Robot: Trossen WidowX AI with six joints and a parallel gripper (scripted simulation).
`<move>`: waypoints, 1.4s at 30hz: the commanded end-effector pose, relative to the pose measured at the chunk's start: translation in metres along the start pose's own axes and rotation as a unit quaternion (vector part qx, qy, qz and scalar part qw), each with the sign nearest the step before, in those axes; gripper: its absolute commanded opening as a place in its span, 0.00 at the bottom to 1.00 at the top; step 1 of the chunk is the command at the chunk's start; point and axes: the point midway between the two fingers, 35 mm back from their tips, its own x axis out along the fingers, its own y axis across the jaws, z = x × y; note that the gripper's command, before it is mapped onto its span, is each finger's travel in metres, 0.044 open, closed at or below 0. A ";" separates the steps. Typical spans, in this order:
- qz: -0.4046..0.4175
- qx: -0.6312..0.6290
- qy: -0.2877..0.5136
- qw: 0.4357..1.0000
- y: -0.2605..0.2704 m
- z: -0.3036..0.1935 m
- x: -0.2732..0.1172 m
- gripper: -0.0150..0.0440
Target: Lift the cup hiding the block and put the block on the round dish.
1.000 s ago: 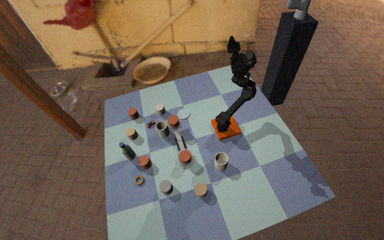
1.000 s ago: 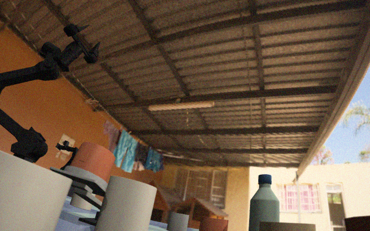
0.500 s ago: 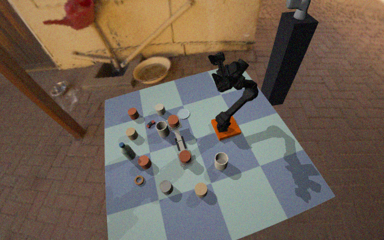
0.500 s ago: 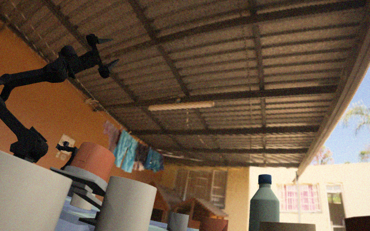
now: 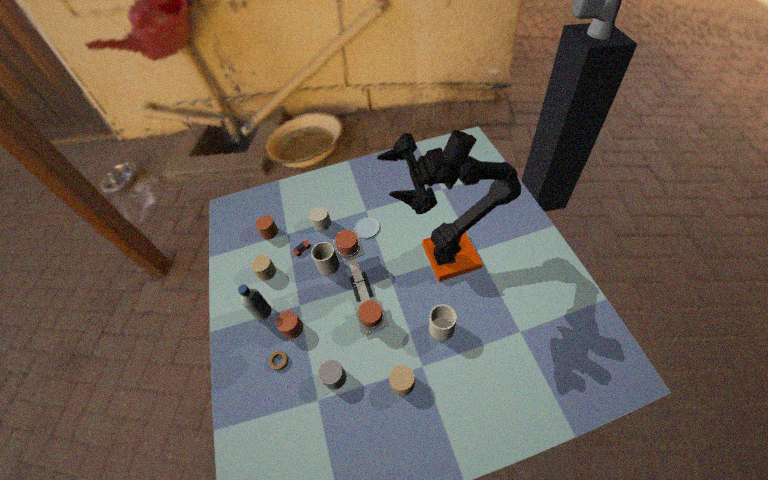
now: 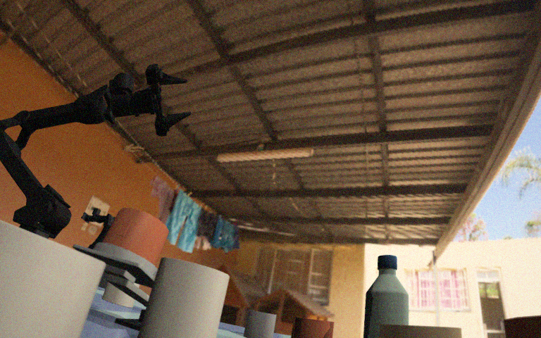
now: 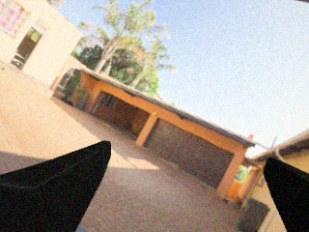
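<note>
Two identical red cups stand on the balance (image 5: 357, 278): the far cup (image 5: 347, 242) (image 6: 136, 236) and the near cup (image 5: 369, 314). The far end looks higher, the beam sloping down toward the near end. In the exterior view the near cup is hidden. No block shows. The pale round dish (image 5: 367, 227) lies just beyond the far cup, with nothing on it. My gripper (image 5: 385, 174) (image 6: 187, 98) (image 7: 188, 158) is open and empty, high above the table and pointing sideways, well away from both cups. The wrist view shows only the fingers and distant background.
A pale hollow cup (image 5: 325, 257) stands close beside the far cup; another pale cup (image 5: 442, 322) stands near the orange base (image 5: 468, 264). A grey-green bottle (image 5: 256, 302) (image 6: 387, 303), a ring (image 5: 271, 365), a grey cylinder (image 5: 332, 374) and several other cylinders stand around the balance.
</note>
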 end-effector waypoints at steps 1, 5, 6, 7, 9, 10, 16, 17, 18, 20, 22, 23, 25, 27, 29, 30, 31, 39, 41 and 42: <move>0.020 0.015 0.073 0.997 0.010 -0.036 0.006 1.00; 0.032 0.029 0.133 0.990 0.017 -0.065 0.007 1.00; 0.035 0.032 0.148 0.988 0.019 -0.072 0.006 1.00; 0.038 0.036 0.163 0.985 0.020 -0.079 0.006 1.00; 0.042 0.044 0.193 0.979 0.023 -0.093 0.004 1.00; 0.044 0.049 0.208 0.976 0.025 -0.100 0.003 1.00; 0.053 0.076 0.296 0.951 0.033 -0.140 -0.008 1.00; 0.054 0.081 0.311 0.945 0.034 -0.146 -0.010 1.00; 0.055 0.086 0.326 0.940 0.035 -0.152 -0.013 1.00; 0.056 0.097 0.355 0.928 0.038 -0.164 -0.019 1.00; 0.056 0.108 0.383 0.916 0.040 -0.176 -0.025 1.00; 0.056 0.113 0.397 0.909 0.041 -0.181 -0.029 1.00; 0.056 0.125 0.425 0.895 0.043 -0.192 -0.036 1.00; 0.055 0.136 0.453 0.879 0.046 -0.202 -0.044 1.00; 0.053 0.148 0.480 0.863 0.048 -0.211 -0.052 1.00; 0.052 0.154 0.493 0.854 0.049 -0.216 -0.057 1.00; 0.051 0.161 0.506 0.846 0.050 -0.220 -0.061 1.00; 0.045 0.188 0.564 0.803 0.056 -0.236 -0.082 1.00; 0.045 0.188 0.564 0.803 0.056 -0.236 -0.082 1.00; 0.045 0.188 0.564 0.803 0.056 -0.236 -0.082 1.00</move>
